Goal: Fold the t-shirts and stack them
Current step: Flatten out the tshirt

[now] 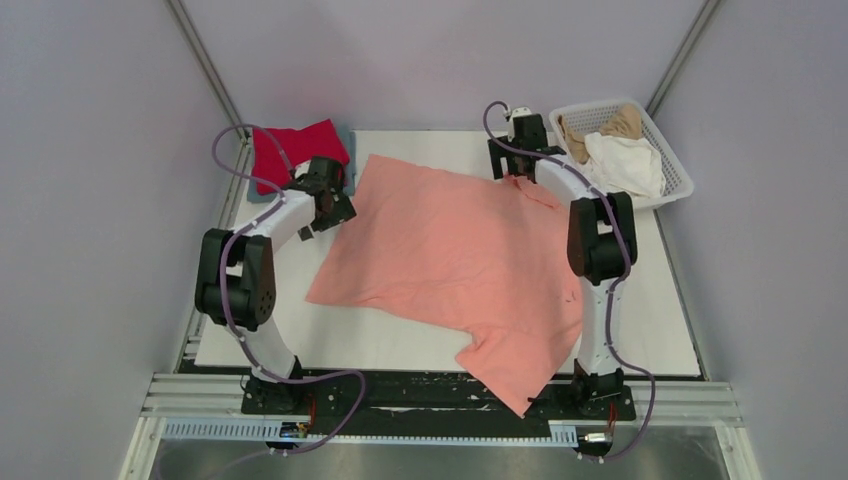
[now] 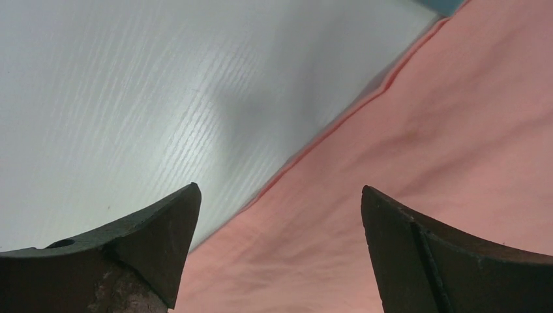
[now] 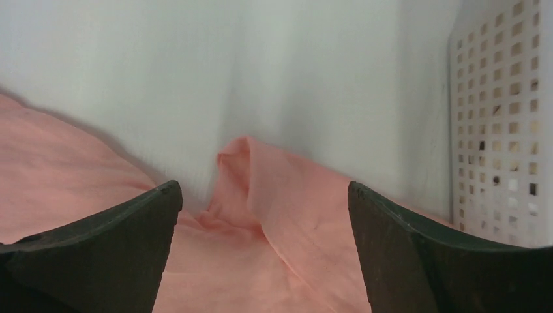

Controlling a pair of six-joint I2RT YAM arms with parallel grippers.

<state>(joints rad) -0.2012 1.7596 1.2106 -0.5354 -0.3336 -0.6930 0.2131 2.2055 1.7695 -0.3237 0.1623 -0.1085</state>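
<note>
The salmon-pink t-shirt (image 1: 450, 250) looks light and limp, best pinched at its edges, where the left gripper (image 2: 280, 188) and right gripper (image 3: 264, 184) hang spread, holding nothing.

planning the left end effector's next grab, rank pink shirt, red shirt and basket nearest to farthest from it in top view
1. pink shirt, its edge under the left end effector
2. red shirt, just behind, far left
3. basket, far right corner

Soft matt cloth, the salmon-pink t-shirt (image 1: 450, 250), lightly creased. The white table (image 1: 380, 345) shows fine ribbed grain, dull sheen. At two o'clock the basket (image 1: 676, 165) is white plastic lattice. The left gripper (image 2: 280, 188) looks dark, matt, scuffed.
</note>
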